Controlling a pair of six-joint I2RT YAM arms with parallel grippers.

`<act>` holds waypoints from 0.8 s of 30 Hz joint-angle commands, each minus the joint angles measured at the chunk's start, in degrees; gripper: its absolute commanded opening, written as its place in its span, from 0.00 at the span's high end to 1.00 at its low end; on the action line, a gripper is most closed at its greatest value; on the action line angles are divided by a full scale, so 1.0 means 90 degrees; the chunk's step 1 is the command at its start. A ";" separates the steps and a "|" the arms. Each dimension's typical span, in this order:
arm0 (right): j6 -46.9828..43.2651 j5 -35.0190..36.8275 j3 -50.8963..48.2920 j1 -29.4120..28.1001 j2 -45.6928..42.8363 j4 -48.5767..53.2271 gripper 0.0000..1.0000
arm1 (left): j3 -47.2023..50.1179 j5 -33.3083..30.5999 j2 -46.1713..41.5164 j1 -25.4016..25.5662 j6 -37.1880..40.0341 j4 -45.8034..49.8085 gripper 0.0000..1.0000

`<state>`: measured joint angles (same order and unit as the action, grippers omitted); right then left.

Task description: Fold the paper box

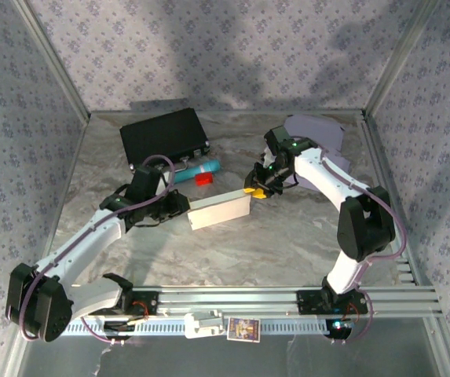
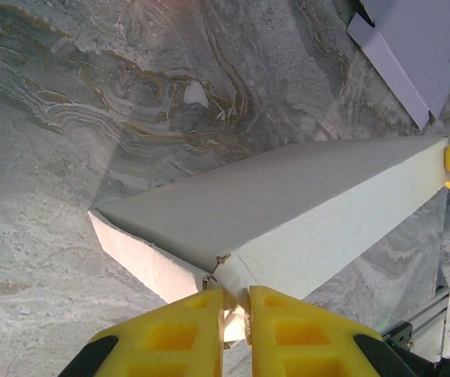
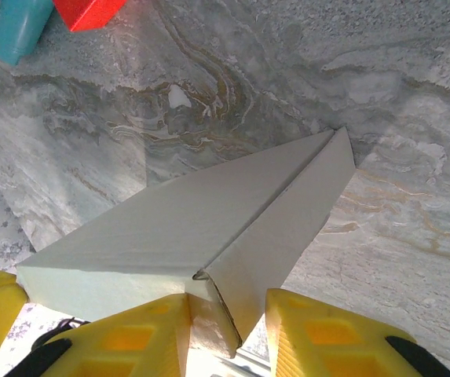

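Mid-desk, between the two arms: white paper box [image 1: 219,210] held at both ends.

Box is held up above the grey marble-patterned desk [image 1: 287,243], roughly centred. Left gripper [image 2: 236,314] is at its left end, yellow fingers [image 2: 158,338] drawn nearly together and pinching a thin corner flap of the cardboard. Right gripper [image 3: 225,330] is at the opposite end, jaws partly apart and straddling the box's end corner. One finger [image 3: 122,338] is against the cardboard and a slit shows by the other, so I cannot tell whether it clamps. Behind the box are a black rectangular case [image 1: 164,137], a teal tube [image 1: 201,167] and a small red block [image 1: 203,179] just beside it. A lavender paper sheet [image 1: 315,129] lies at the far right.
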<state>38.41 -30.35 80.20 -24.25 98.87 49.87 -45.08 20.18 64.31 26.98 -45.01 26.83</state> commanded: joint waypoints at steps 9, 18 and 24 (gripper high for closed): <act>0.0048 0.0405 0.0050 0.0087 0.0391 0.0298 0.67 | 0.0574 -0.0642 0.0013 -0.0118 0.0086 0.1218 0.76; 0.0048 0.0392 0.0190 0.0068 0.0517 0.0354 0.67 | 0.0515 -0.0719 0.0082 -0.0127 0.0256 0.1468 0.73; 0.0077 0.0396 0.0190 0.0075 0.0533 0.0322 0.67 | 0.0512 -0.0659 0.0052 -0.0127 0.0045 0.1377 0.75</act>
<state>38.39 -31.53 82.35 -23.99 101.03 50.13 -43.24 19.53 62.78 26.50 -44.71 26.55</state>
